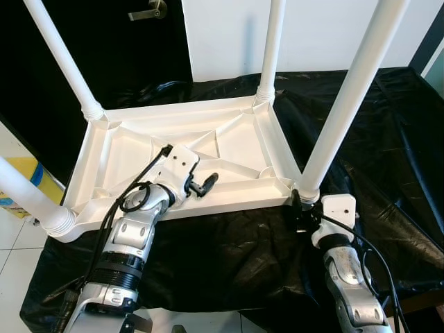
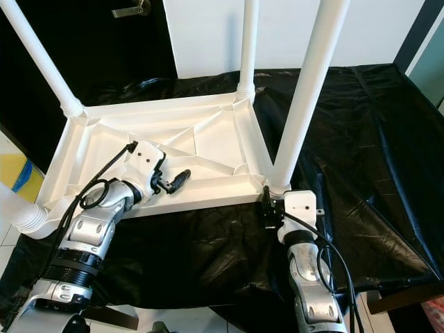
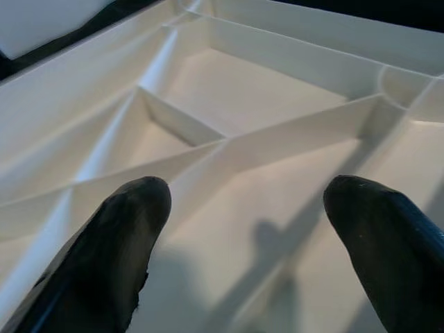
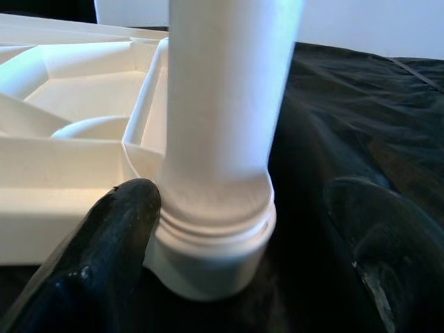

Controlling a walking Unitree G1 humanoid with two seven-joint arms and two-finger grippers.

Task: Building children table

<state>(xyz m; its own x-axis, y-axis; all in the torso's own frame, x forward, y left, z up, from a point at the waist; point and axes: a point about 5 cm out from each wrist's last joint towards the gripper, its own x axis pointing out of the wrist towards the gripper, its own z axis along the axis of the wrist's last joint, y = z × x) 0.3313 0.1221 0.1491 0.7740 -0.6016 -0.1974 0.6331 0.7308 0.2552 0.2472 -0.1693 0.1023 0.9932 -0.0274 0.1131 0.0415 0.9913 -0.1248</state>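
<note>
The right gripper (image 1: 300,208) sat spread wide around the base of the nearest leg (image 1: 350,97), one finger (image 4: 111,236) touching its ribbed collar. The left gripper (image 1: 205,184) hovered open inside the table top (image 1: 229,142), above its ribs. The white plastic table lay upside down on a black sheet (image 1: 388,139) covering the surface, four round legs pointing up. Behind stood a dark door (image 1: 104,41).

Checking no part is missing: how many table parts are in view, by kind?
White table legs: 4 (far left, far right, near right, near left)
White upside-down tabletop: 1
Total: 5
</note>
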